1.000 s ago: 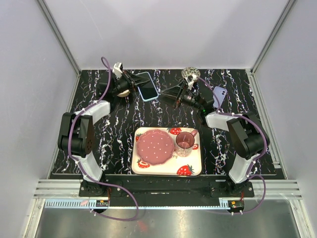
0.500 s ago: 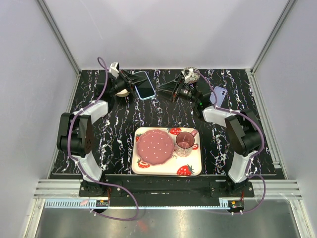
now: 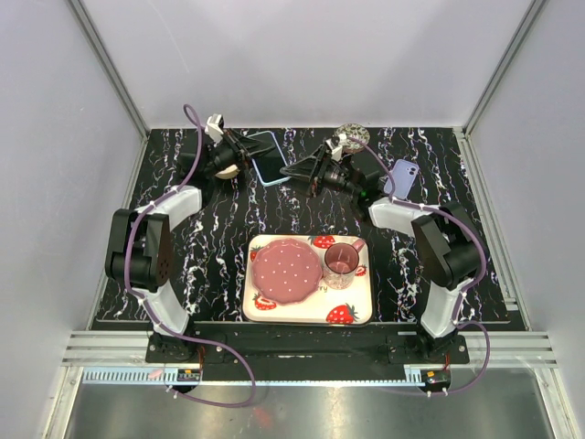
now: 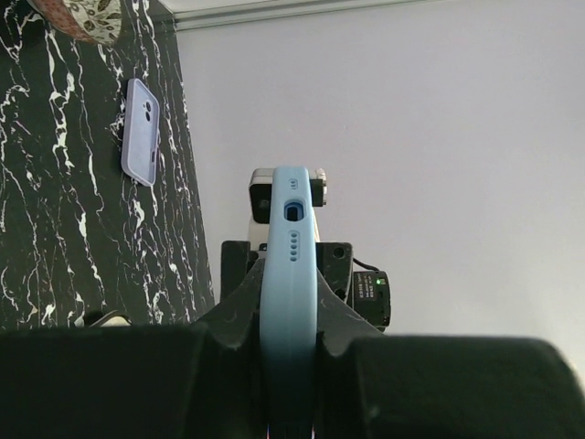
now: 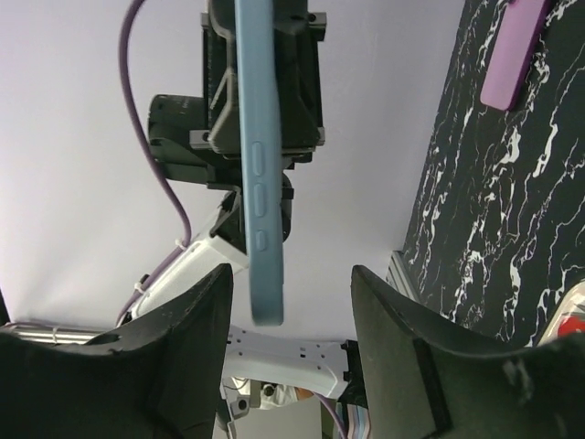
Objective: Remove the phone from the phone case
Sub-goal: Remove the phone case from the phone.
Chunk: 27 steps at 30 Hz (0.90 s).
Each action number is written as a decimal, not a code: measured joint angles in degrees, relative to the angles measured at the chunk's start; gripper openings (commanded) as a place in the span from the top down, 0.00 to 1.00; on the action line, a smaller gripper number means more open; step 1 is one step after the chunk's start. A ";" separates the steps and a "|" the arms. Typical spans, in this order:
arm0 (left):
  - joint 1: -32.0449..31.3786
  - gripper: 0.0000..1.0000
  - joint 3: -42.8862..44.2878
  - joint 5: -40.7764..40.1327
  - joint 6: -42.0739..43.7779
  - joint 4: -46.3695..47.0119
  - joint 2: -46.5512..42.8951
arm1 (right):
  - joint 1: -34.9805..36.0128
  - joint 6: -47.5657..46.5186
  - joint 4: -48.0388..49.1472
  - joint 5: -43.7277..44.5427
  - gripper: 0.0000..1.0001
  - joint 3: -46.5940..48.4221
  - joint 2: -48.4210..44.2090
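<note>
Overhead view of a black, white-veined marble table (image 3: 164, 174) with two robot arms reaching toward its far edge. The left gripper (image 3: 247, 156) is clamped on the phone case (image 3: 271, 157), a thin sky-blue shell held up off the table at the far left of centre, with a dark phone screen showing inside its rim. From the left wrist camera the phone case (image 4: 290, 274) is seen edge-on, upright in the frame, its port slot and speaker holes facing the lens, pinched on both flat sides by the black fingers (image 4: 233, 315). The right gripper (image 3: 295, 169) points at the case from the right, its jaws spread wide. The right wrist camera shows the case (image 5: 256, 165) edge-on with its side buttons visible; its free end reaches into the gap between the two fingers (image 5: 174, 366) – nearer one finger than the other, with light showing on both sides, so neither pad is pressing it. A lilac phone (image 3: 405, 176) lies flat on the marble just beyond the right arm, back upward, well apart from the case; it also shows in the left wrist view (image 4: 141, 131). A small patterned bowl (image 3: 348, 135) sits near the far edge. Nearer the arm bases rests a white strawberry-print tray (image 3: 306, 314) – on it a pink dotted plate (image 3: 286, 272) and, just beside that, a pink-tinted glass (image 3: 341, 262)
</note>
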 measured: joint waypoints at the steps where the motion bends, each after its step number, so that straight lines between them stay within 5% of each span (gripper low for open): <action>1: -0.15 1.00 -0.02 0.00 -0.02 0.00 -0.11 | 0.35 -0.37 -0.68 -0.02 0.44 0.00 0.00; 9: -0.37 1.00 -1.16 -0.15 -0.46 0.74 -0.22 | 1.33 1.09 1.14 -0.07 1.00 -0.02 0.09; 18: -0.17 1.00 -3.34 -1.73 -4.90 6.58 -1.03 | 1.57 16.00 20.98 0.52 1.00 -0.61 7.28; 27: 0.11 1.00 -4.63 -2.93 -14.14 18.82 0.31 | 1.90 21.88 26.08 2.01 1.00 1.88 8.35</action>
